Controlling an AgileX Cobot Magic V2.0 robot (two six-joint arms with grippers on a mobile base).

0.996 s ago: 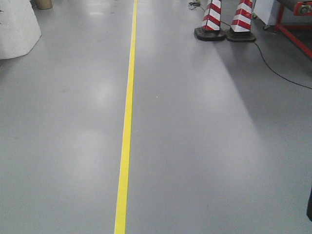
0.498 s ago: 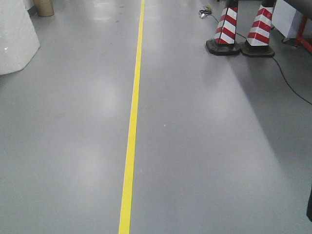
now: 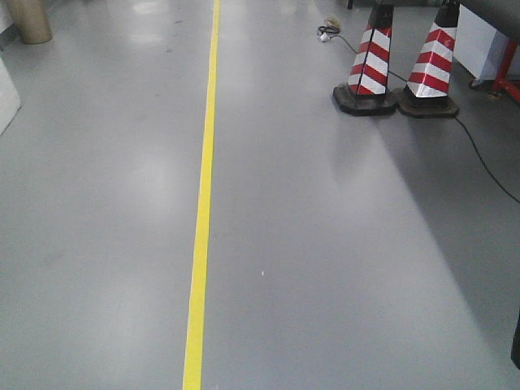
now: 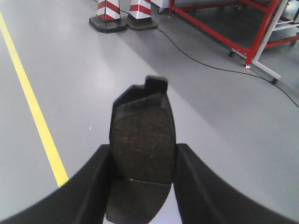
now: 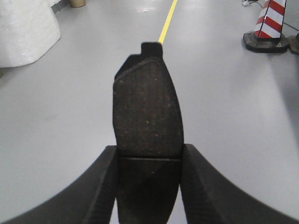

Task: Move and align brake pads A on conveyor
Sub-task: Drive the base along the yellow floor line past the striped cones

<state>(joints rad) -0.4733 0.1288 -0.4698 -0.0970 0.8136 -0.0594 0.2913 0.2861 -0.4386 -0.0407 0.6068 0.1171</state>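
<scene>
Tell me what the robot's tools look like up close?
The fingers show, each pair holding a dark brake pad. The left tool has two matte black fingers that curve outward toward the camera, smooth and broad. The right tool looks the same: two black curved fingers, with a faintly ribbed texture along their edges. No cables, markings or labels are visible on either.

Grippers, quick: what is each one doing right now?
Left gripper: shut on a flat dark grey-brown brake pad.
Right gripper: shut on another flat dark brown brake pad.
</scene>
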